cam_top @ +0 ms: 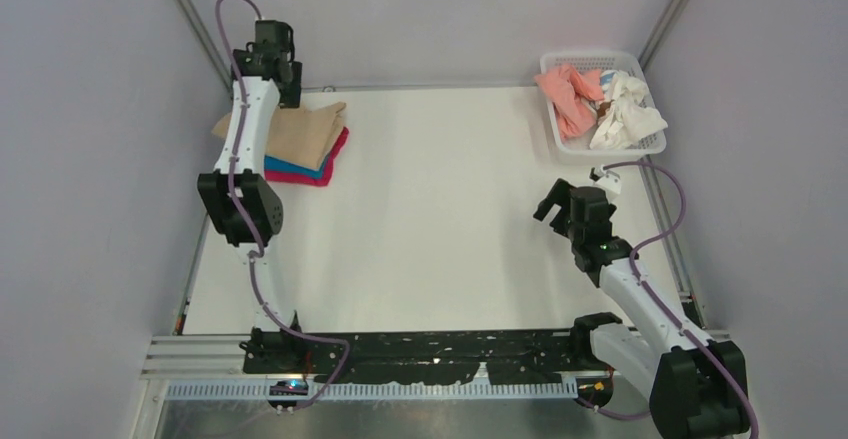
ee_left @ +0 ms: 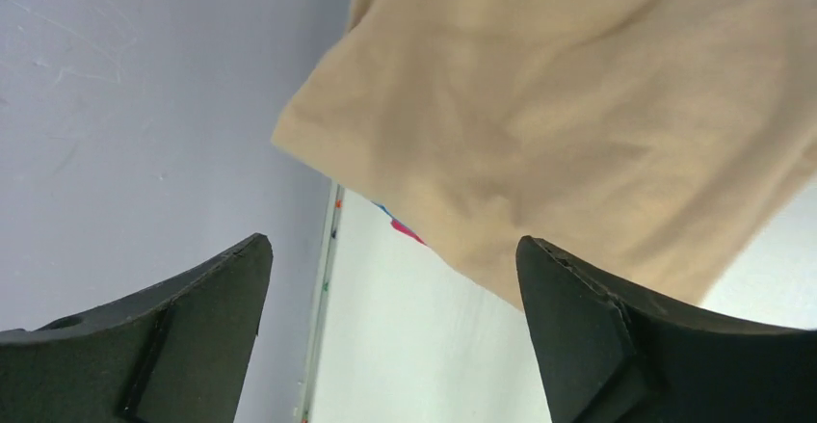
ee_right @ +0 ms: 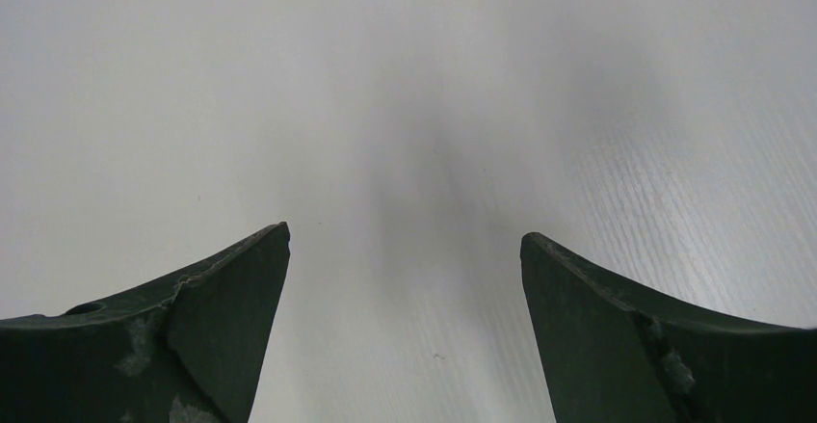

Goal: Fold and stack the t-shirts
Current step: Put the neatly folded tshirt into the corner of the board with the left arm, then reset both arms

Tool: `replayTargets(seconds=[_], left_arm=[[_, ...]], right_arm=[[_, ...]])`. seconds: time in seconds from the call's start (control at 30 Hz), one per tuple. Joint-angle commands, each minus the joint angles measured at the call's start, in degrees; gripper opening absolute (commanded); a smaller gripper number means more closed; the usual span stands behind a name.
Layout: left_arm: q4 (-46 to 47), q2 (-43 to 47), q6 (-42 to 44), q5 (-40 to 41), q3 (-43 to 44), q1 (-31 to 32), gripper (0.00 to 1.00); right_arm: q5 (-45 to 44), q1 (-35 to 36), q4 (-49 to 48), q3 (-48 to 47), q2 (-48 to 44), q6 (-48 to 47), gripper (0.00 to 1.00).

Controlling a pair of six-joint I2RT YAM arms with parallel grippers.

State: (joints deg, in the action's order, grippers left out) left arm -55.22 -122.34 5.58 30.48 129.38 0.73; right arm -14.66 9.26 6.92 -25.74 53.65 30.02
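Note:
A folded tan t-shirt lies on top of a folded blue t-shirt and a magenta t-shirt, stacked at the table's far left. The tan shirt fills the upper part of the left wrist view, with a sliver of magenta under its edge. My left gripper is open and empty, held just beyond the stack near the back wall. My right gripper is open and empty over bare table at the right. A salmon t-shirt and a white t-shirt lie crumpled in the basket.
The white mesh basket stands at the far right corner. Grey walls close in both sides and the back. A metal rail runs along the table's near edge by the arm bases.

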Motion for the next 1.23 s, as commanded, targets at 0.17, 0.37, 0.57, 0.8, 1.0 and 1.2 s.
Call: replayTargets(seconds=[0.17, 0.37, 0.57, 0.8, 1.0, 1.2], left_arm=[[1.64, 16.94, -9.66, -13.78, -5.21, 0.58, 1.0], [1.73, 23.93, -15.97, -14.51, -11.52, 2.95, 1.0], [16.63, 45.0, -25.51, -18.6, -43.16, 8.38, 1.0], [50.26, 74.97, -33.82, -25.5, -90.15, 17.72, 1.0], [56.78, 81.09, -36.55, -25.2, -107.36, 18.49, 1.0], [56.61, 82.57, -36.02, -24.73, -107.11, 18.51, 1.0]], right_arm=[[1.17, 0.02, -2.68, -0.45, -3.19, -0.75, 0.95], [1.94, -0.03, -2.87, 0.4, -5.99, -0.74, 0.95], [2.95, -0.01, -1.36, 0.39, -7.42, -0.22, 0.95], [2.78, 0.02, 1.46, 0.68, -10.78, 0.04, 0.95], [1.57, -0.03, 0.34, 2.32, -15.04, -0.59, 0.95], [0.53, 0.02, -0.67, 3.14, -16.79, -2.14, 0.95]])
